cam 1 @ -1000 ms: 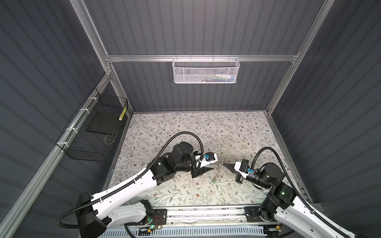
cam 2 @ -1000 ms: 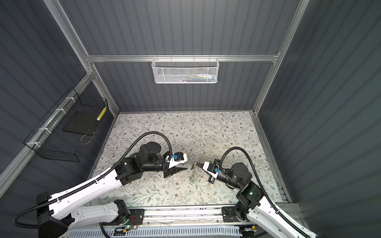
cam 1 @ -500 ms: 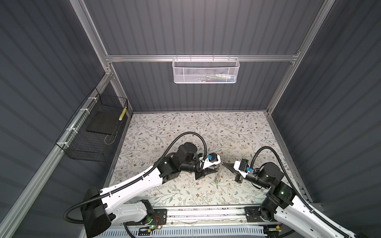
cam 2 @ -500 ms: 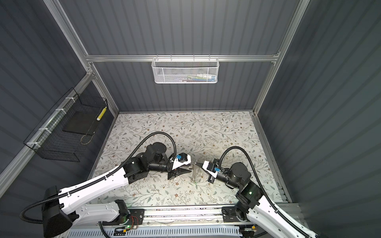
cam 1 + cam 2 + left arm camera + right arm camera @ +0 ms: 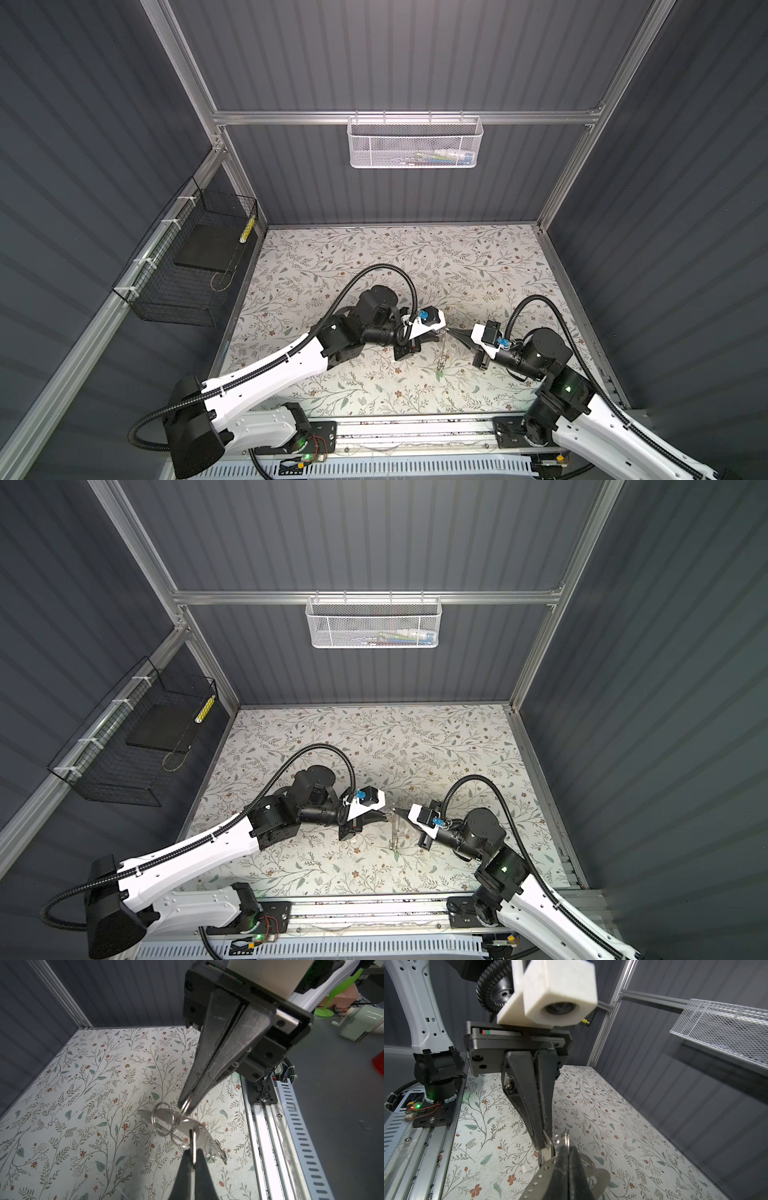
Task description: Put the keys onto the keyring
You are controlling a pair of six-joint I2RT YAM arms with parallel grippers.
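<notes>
Holding keyring (image 5: 202, 1133) aloft over the floral table (image 5: 83, 1084); pinched fully closed on one of its small rings with left gripper (image 5: 193, 1154), likewise on another with right gripper (image 5: 185, 1105); apparently readying a ring for threading; next, spread it steadily; keys not discernible.

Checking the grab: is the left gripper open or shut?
Shut: the left gripper pinches a ring of the keyring, which hangs off the table.

Top views: high overhead, both looking down on my whole table (image 5: 478, 257).
Left wrist: close, facing my right gripper (image 5: 185, 1106).
Right wrist: close, facing my left gripper (image 5: 546, 1142).
</notes>
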